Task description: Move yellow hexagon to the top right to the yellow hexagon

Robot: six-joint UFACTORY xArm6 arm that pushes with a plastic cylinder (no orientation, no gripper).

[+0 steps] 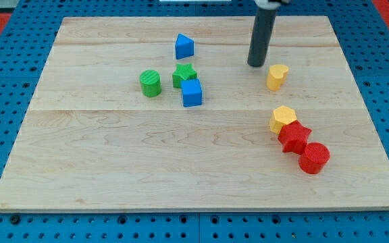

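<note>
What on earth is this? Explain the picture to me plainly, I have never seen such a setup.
This is one camera looking down at a wooden board on a blue pegboard. The dark rod is the end of a robot arm; it has no claw and holds nothing, it only pushes blocks with my tip. The tip stands just to the view's left of a yellow heart-like block. Below lie a yellow hexagon, a red star and a red cylinder, packed together. To the view's left sit a blue pointed block, green star, blue cube and green cylinder.

No text, label, brand, number or sign could be read anywhere: the blocks and the wooden surface (113,169) were unmarked.
</note>
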